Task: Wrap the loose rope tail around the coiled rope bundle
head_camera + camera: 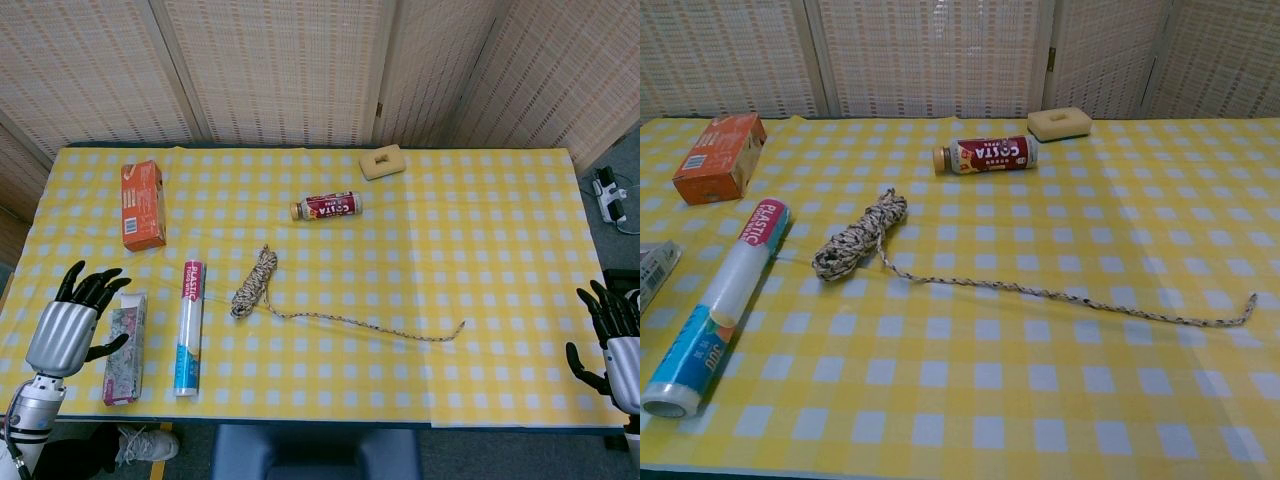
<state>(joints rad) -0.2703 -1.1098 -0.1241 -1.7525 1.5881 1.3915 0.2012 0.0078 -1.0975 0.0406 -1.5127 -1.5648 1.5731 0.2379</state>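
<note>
The coiled rope bundle (254,283) (860,237) lies slanted near the middle of the yellow checked table. Its loose tail (370,325) (1070,295) runs off to the right and ends in a small upward hook. My left hand (72,323) hovers over the table's front left corner, fingers spread and empty, well left of the bundle. My right hand (615,340) sits off the table's front right edge, fingers apart, holding nothing. Neither hand shows in the chest view.
A plastic wrap roll (188,327) and a patterned box (125,347) lie left of the bundle. An orange carton (143,204) sits at the back left, a Costa bottle (327,206) behind the bundle, a tan sponge (382,160) at the far edge.
</note>
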